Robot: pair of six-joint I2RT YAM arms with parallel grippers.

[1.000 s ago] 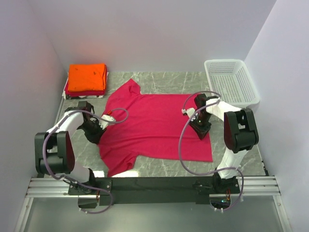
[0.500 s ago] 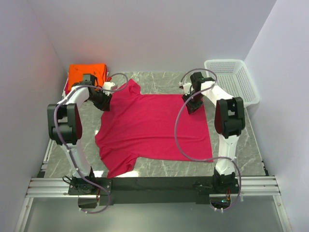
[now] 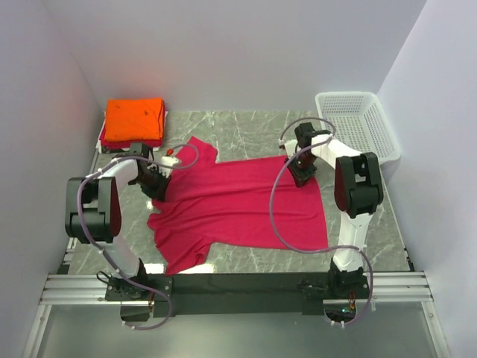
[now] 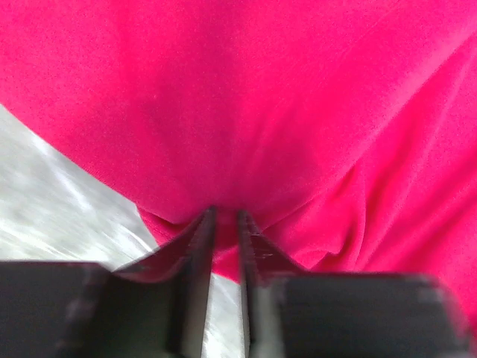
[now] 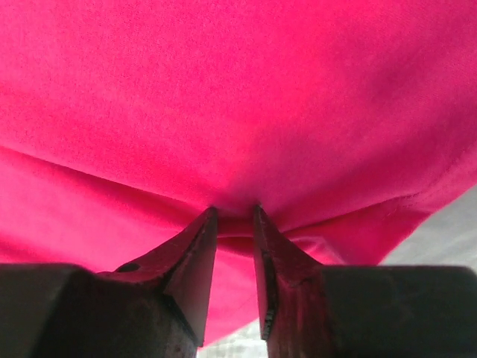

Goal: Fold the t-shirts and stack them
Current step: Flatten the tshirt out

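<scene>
The crimson-pink t-shirt point(image 3: 238, 205) lies spread on the marble table, its far edge pulled toward the near side. My left gripper point(image 3: 158, 185) is slightly open, pressing on the shirt's left shoulder edge; the left wrist view shows the cloth point(image 4: 283, 119) under the fingertips. My right gripper point(image 3: 302, 170) is partly open at the shirt's far right edge; the right wrist view shows a fold of cloth point(image 5: 238, 112) between the jaws. A folded orange t-shirt point(image 3: 134, 118) lies on top of a folded red one point(image 3: 131, 142) at the back left.
A white mesh basket point(image 3: 356, 125) stands at the back right. Walls close in the left, back and right. The bare marble table point(image 3: 246, 125) shows behind the shirt. Cables loop over both arms.
Both grippers have pulled the shirt's far edge toward the near side, and the far edge now lies closer to me. The left arm has come away from the folded stack.
</scene>
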